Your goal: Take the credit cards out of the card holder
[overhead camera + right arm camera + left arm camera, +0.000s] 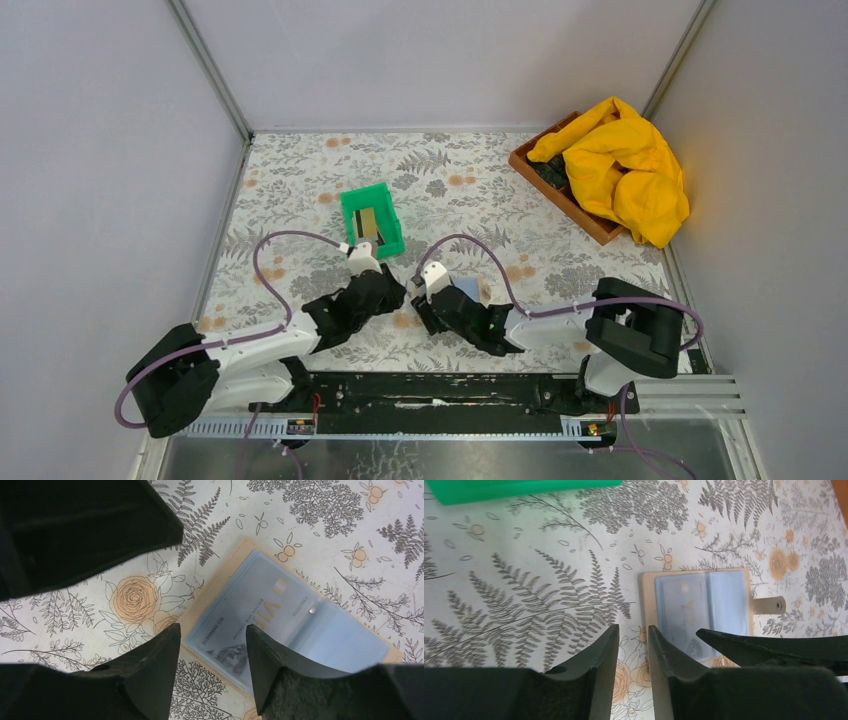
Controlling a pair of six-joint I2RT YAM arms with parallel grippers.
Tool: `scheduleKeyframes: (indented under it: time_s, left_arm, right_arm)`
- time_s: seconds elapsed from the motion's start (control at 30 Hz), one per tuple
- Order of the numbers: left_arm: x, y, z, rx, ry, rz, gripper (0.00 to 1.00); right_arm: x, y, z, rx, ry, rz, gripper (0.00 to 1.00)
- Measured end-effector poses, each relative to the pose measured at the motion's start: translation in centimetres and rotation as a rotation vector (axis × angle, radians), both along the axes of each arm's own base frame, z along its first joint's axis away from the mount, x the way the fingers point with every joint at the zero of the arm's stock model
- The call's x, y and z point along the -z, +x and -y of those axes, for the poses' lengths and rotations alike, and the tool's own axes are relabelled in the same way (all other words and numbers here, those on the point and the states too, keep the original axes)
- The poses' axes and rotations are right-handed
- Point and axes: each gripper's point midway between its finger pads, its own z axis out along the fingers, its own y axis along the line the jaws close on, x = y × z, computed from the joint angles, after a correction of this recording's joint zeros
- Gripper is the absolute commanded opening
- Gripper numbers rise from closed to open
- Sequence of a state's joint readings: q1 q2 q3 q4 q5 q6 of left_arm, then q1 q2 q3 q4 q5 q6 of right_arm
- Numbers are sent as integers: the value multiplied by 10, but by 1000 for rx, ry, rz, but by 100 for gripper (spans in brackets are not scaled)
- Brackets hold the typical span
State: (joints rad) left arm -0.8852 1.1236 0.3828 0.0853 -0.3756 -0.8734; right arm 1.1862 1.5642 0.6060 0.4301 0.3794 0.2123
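Observation:
The card holder lies open and flat on the floral table, blue-grey lining up, its tab sticking out to one side. A greyish credit card with print on it sits in one clear pocket. My right gripper hovers open over that pocket's corner, one finger above the card, nothing between the jaws. My left gripper stands slightly open just beside the holder's edge, only table showing in the gap. A tan striped card lies in the green bin.
The green bin stands just beyond the left gripper, its edge showing in the left wrist view. A wooden tray with a yellow cloth sits at the back right. Both grippers are close together, with the right gripper next to the left.

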Motion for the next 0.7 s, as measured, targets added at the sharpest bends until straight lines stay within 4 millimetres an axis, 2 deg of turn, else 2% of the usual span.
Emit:
scheduleKeyframes:
  time_s: [0.13,0.37,0.7]
  left_arm:
    - [-4,0,-14,-50,-4,8,38]
    - [2,-4,-28,-83,11,-4,38]
    - [3,-3,-34,-98,18,-7,38]
  right_arm:
    - [7,0,-2,-6,-28,-5,55]
    - [16,4,1,16,-89,-11,46]
    - [17,7,1,37,-108,-14,7]
